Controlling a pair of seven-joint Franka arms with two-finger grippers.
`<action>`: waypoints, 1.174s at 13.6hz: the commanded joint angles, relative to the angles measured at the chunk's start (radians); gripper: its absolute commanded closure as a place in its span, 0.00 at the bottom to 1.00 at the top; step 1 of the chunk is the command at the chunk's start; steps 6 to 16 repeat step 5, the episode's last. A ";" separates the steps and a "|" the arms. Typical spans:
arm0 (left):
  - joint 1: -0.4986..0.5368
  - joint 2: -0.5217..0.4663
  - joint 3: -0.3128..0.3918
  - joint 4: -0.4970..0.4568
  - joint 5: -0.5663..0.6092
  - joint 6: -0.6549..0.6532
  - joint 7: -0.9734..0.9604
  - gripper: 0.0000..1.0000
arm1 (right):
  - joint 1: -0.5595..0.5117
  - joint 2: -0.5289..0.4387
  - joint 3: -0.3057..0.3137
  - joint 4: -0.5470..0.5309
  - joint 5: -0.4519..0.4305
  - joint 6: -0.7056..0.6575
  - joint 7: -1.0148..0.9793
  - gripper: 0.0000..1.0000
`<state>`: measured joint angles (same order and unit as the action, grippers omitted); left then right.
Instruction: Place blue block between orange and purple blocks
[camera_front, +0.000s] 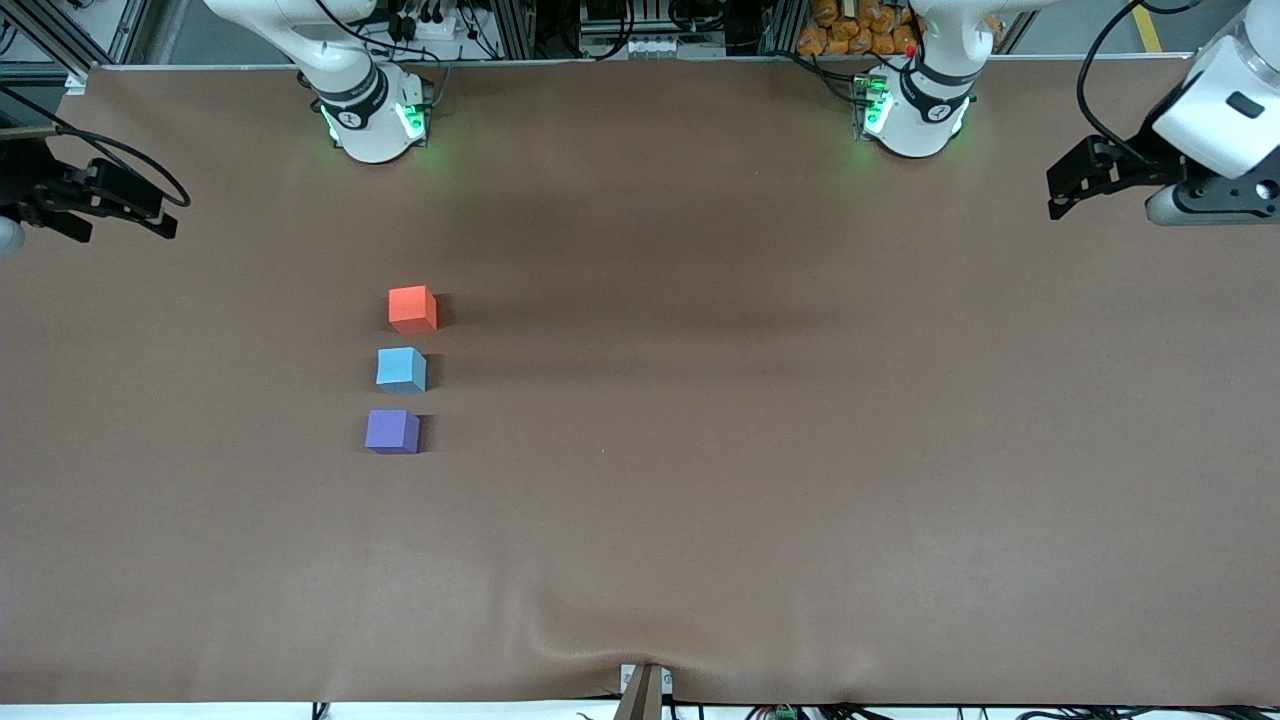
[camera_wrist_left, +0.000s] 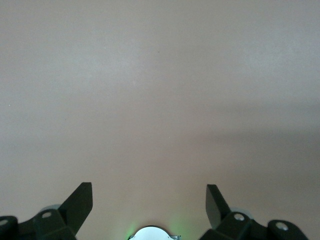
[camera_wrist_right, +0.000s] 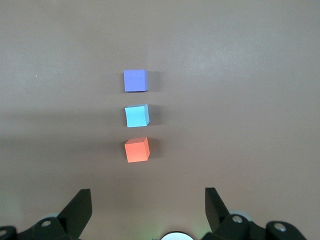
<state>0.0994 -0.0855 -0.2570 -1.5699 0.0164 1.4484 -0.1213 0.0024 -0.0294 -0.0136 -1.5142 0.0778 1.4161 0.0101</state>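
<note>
Blue block (camera_front: 401, 369) is sitting on the brown counter (camera_front: 760, 450) btwn orange block (camera_front: 412, 309) and purple block (camera_front: 392, 432), gaps both sides. Left gripper (camera_wrist_left: 149, 204) is waiting over bare counter, released; right gripper (camera_wrist_right: 148, 205) is hanging spread, holding nothing.

Orange block (camera_front: 412, 308): bright orange-red, plain matte. Blue block (camera_front: 401, 369): light sky-blue, plain. Purple block (camera_front: 392, 431): violet-purple, plain. Table cover (camera_front: 800, 450): uniform brown. Gripper fingers (camera_wrist_right: 80, 205): black. Arm bases (camera_front: 375, 120): white, green lights.
</note>
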 joint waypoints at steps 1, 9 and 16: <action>0.003 -0.028 -0.002 -0.021 -0.010 0.017 -0.001 0.00 | -0.007 -0.003 0.011 -0.018 -0.027 0.009 0.007 0.00; 0.003 -0.010 -0.001 0.019 -0.010 0.017 0.003 0.00 | -0.007 -0.001 0.011 -0.020 -0.027 0.021 0.007 0.00; 0.003 -0.010 -0.001 0.019 -0.010 0.017 0.003 0.00 | -0.007 -0.001 0.011 -0.020 -0.027 0.021 0.007 0.00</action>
